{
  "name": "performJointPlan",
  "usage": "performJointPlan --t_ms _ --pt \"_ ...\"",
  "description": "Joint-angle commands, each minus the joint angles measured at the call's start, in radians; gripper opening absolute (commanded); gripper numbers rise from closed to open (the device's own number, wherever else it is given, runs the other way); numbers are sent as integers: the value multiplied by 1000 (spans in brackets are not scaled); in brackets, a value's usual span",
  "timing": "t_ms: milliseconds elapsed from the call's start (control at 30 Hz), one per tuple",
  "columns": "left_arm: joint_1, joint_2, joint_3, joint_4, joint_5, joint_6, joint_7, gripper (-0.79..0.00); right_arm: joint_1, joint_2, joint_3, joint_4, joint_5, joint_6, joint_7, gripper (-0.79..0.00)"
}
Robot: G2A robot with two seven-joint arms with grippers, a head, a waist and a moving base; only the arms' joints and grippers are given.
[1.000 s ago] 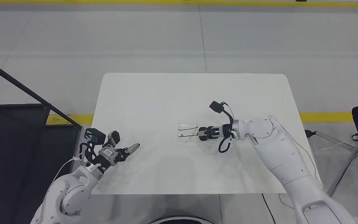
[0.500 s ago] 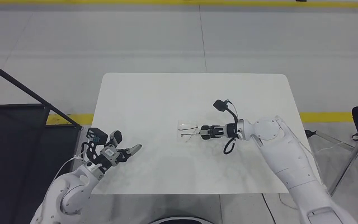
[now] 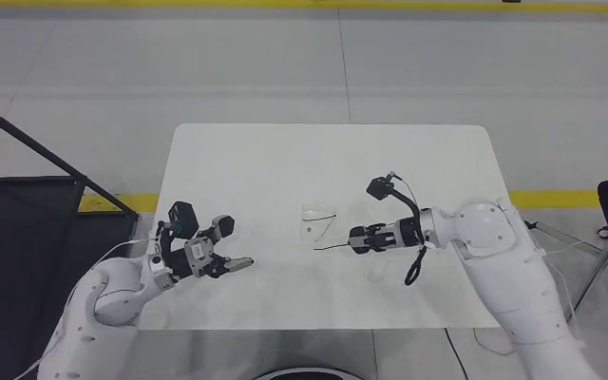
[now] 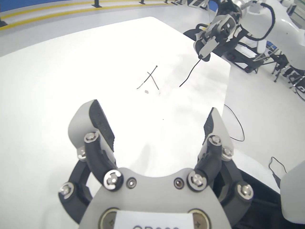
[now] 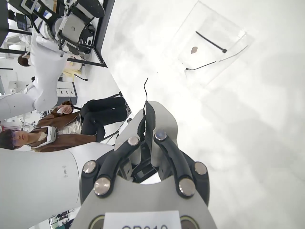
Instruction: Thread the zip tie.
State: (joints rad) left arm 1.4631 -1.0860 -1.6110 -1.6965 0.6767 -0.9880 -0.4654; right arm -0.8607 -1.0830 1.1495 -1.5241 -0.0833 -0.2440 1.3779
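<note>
While I read the top view, the right gripper (image 3: 352, 238) sits over the table (image 3: 285, 161) with its fingers pressed together on one end of the zip tie (image 3: 332, 245). The tie is a thin black strand running from the fingertips toward the clear tray (image 3: 306, 207), and its free end is near the tray's edge. The left gripper (image 3: 235, 244) is near the table's edge on its own side, well apart from the tie. Its fingers are spread wide with nothing between them.

In the left wrist view, I confirm the left gripper (image 4: 153, 107) is wide apart, both black pads bare. Farther off, the zip tie (image 4: 190, 72) hangs from the right gripper (image 4: 204, 54) in a slight curve, its free end well above the table. Two spare ties (image 4: 151, 80) appear crossed beside it.

In the right wrist view, the zip tie (image 5: 145, 89) projects from the closed fingertips as a short, kinked black tail. The spare ties (image 5: 210, 42) lie inside the clear tray (image 5: 245, 35), each with a small head.
</note>
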Motion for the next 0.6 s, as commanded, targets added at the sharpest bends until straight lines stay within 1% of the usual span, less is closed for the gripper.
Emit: performJointPlan --t_ms 0,33,100,500,567 --pt "-22 6 15 20 -50 -24 -32 0 2 3 0 -23 10 5 23 -785" --pt "-28 9 20 24 -67 -24 -47 0 3 4 -1 -30 14 5 33 -785" --pt "-28 9 20 24 -67 -24 -47 0 1 6 -1 -31 21 18 30 -785" --pt "-28 9 20 24 -67 -24 -47 0 1 6 -1 -31 21 18 30 -785" --pt "-36 8 34 29 -72 4 -36 0 -4 6 -3 -35 20 16 8 -785"
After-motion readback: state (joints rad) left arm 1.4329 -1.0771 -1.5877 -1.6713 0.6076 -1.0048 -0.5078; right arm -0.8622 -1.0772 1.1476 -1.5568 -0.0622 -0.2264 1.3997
